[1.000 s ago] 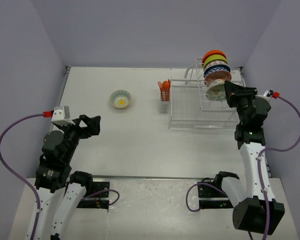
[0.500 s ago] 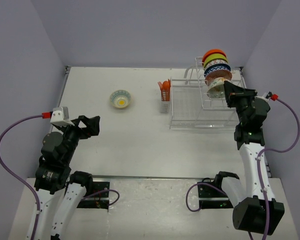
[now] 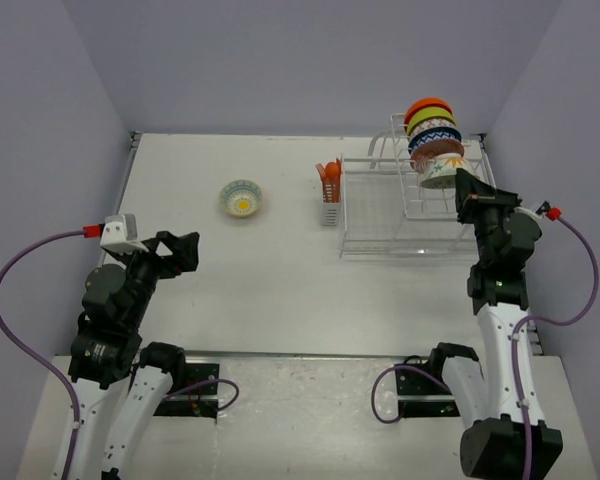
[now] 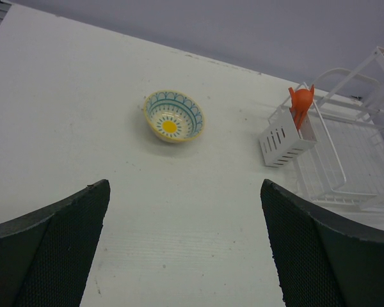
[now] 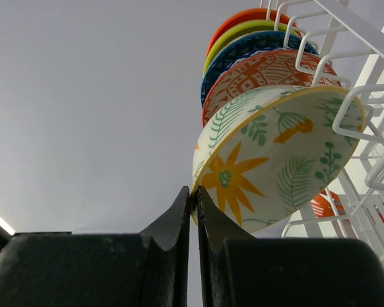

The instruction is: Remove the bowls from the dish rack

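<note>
Black fingers [image 5: 173, 224] of the right end effector [image 5: 193, 192] are drawn almost together and pinch the lower rim of the floral bowl [image 5: 275, 160], a pale bowl with a yellow rim that stands on edge at the near end of a row. Behind it in the same slots, one after another, stand the red-brown patterned bowl [image 5: 256, 73], the blue bowl [image 5: 243, 48], the yellow-green bowl [image 5: 243, 29] and the orange bowl [image 5: 243, 16], all on edge and close-packed. They sit in the taller slotted part of the dish rack [image 3: 380, 215], which occupies the far right corner of the table [image 3: 230, 280]. A white utensil holder [image 3: 328, 212] with an orange piece in it hangs on the rack's left end.

Well apart from all this, the left end effector [image 4: 183, 185] hovers over the table's near left part with its fingers spread wide and nothing between them. A patterned bowl [image 4: 173, 116] with a yellow centre rests upright toward the far edge, left of the rack.
</note>
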Available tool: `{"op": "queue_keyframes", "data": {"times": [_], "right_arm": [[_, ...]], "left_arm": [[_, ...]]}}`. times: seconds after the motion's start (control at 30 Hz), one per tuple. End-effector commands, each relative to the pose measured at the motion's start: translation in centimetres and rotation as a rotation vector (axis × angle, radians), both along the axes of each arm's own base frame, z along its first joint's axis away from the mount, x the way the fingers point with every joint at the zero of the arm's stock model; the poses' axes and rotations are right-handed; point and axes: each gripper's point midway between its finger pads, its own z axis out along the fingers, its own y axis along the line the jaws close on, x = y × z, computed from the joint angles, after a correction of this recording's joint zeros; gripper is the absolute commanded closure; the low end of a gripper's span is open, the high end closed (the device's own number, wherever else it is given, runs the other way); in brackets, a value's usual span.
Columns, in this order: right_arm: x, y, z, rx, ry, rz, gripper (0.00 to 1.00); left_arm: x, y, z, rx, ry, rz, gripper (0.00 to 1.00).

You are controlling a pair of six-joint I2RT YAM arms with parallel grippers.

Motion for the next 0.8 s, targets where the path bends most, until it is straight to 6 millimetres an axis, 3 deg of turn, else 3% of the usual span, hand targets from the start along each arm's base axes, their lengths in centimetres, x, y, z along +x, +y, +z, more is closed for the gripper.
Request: {"op": "queue_keyframes", "data": {"times": [0.0,0.77], "right_arm": [[-1.1,-0.9,3.9,0.058,-0.156,-0.046,1.0],[-3.5,1.0,7.3,0.13,-0.326,0.072,1.0]], "left_arm": [[-0.2,0.2,0.4,-0.009,-0.016,0.013,0.0],[-0.2,0.2,0.5,-0.011,-0.02,0.012,0.0]]}}
